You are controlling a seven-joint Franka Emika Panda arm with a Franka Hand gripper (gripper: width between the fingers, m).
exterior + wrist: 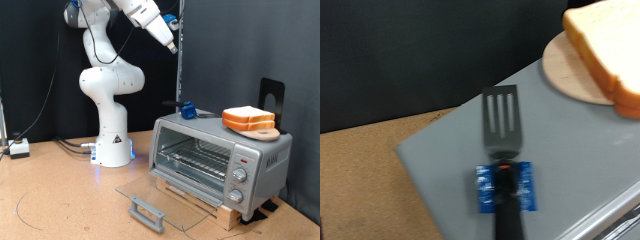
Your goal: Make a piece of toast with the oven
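We count one oven [220, 160], door down; two bread slices [249, 119] on board [570, 70]; one spatula [502, 125]. Gripper [171, 45] aloft, jaw state indiscernible.

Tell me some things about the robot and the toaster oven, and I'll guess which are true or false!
1. The oven door is open. True: the glass door lies flat in front.
2. The piece of toast is inside the oven. False: it sits on a round wooden board on top of the oven.
3. A black spatula lies on the oven's top. True.
4. The gripper is holding the bread. False: it is high in the air, away from the bread.
5. The spatula rests in a small blue block. True.
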